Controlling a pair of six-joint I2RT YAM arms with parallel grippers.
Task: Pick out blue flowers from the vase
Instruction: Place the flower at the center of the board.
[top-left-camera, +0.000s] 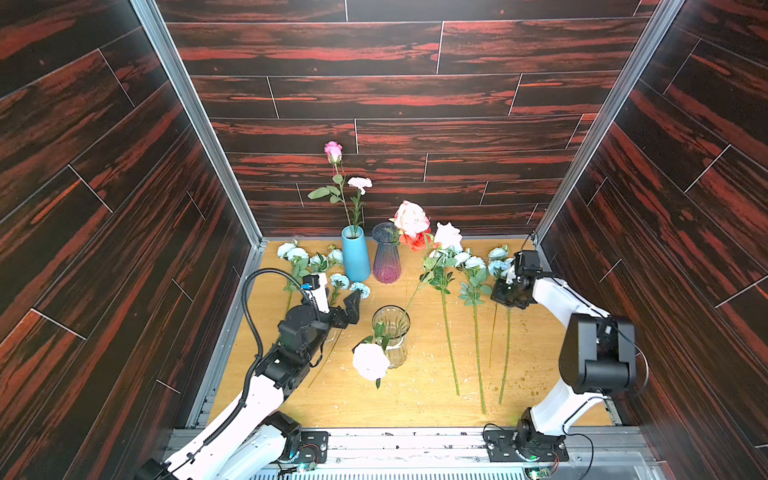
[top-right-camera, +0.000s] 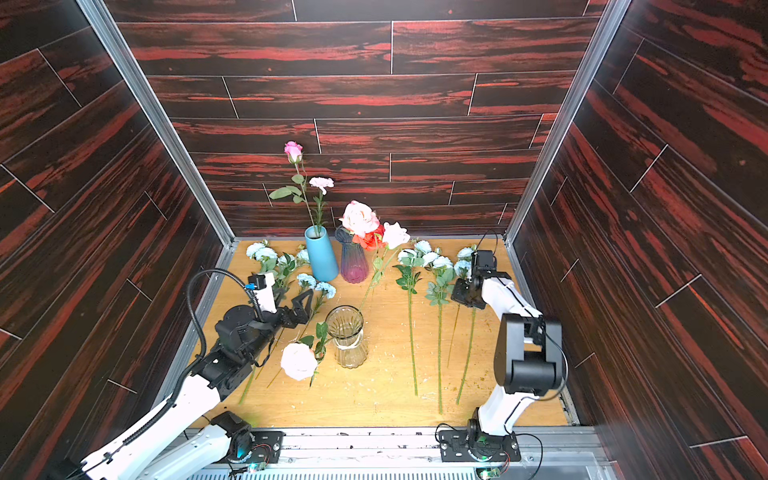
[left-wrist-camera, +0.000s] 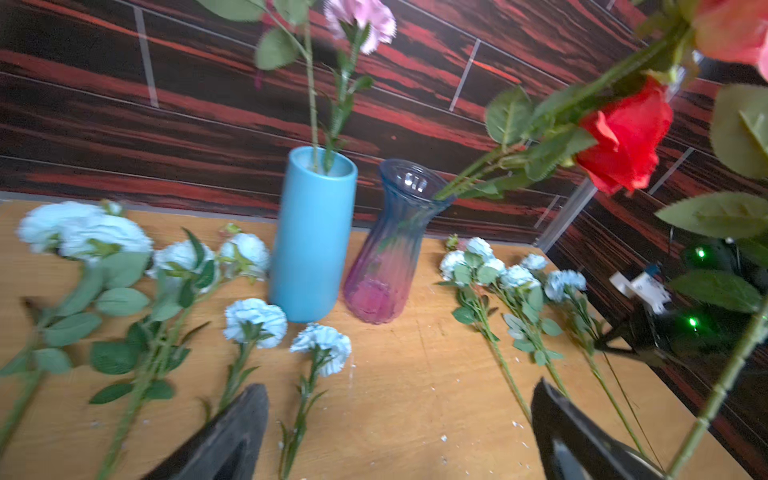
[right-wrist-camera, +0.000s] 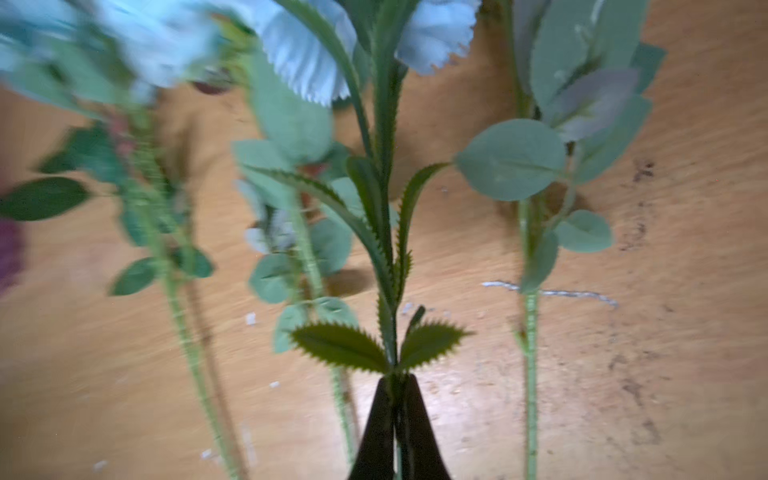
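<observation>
Blue flowers (top-left-camera: 473, 262): laid in two rows on the counter (top-left-camera: 415, 395), left and right of the vases, heads toward the back wall; none seen in a vase.
Clear vase (top-left-camera: 390, 332): nearest, roses only, one pale rose head (top-left-camera: 371, 360) drooping over the rim.
Left tool (left-wrist-camera: 399, 386): jaws wide apart, empty, hovering near two blue heads.
Right tool (right-wrist-camera: 397, 382): pinched together on one thin blue-flower stem (right-wrist-camera: 386, 249), just below a pair of saw-edged leaves (neighbours lie close on either side).
Handling: probably best moved straight and low, so leaves do not snag neighbouring stems.
Back row: blue vase (top-left-camera: 355, 253), purple vase (top-left-camera: 386, 257); pink and red blooms only.
Setting: scuffed, crumb-flecked wood counter; dark red plank walls.
</observation>
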